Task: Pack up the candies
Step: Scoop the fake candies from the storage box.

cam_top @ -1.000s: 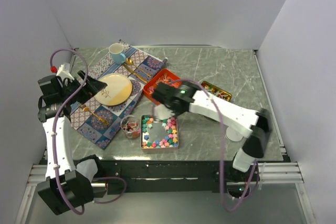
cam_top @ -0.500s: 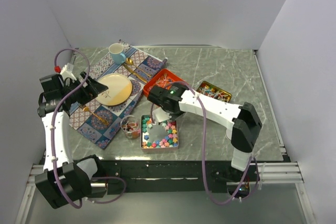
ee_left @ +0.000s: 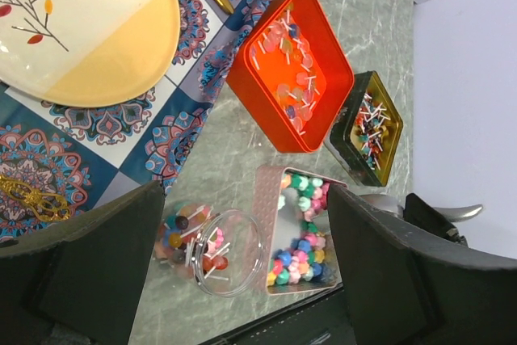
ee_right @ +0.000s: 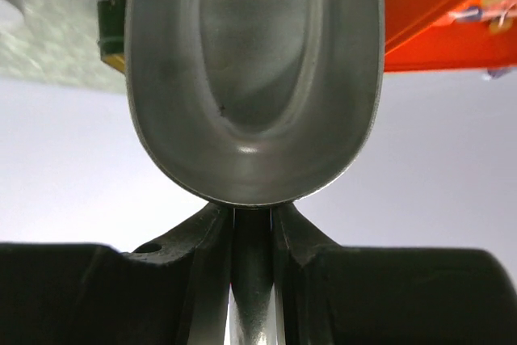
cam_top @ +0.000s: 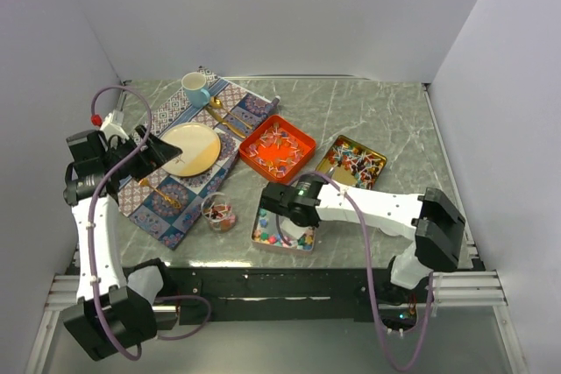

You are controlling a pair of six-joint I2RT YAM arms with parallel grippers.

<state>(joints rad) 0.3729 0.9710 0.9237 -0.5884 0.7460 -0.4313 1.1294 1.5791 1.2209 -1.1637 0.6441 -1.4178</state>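
The right fingers are pressed on the thin handle of a silver scoop. In the right wrist view its bowl is empty; no sweet lies in it. Seen from above, this arm hangs low over the silver tin at the lower middle of the frame, just right of the glass jar, and it covers part of the tin. The candies in that tin are small pastel stars; they show better in the left wrist view, piled along its right side and far end. More wrapped pieces lie in the red tray and in the dark tin to its right.

The left fingers are spread wide and hold nothing. They hover at the left of the frame, beside the yellow plate on the patterned mat.

I judge the step in hand is scooping from the silver tin, before any load is taken. The next move calls for lowering the scoop's lip into the pile, pushing under the stars, then lifting level so nothing rolls off. Where they must go I cannot tell; the jar is the nearest container.
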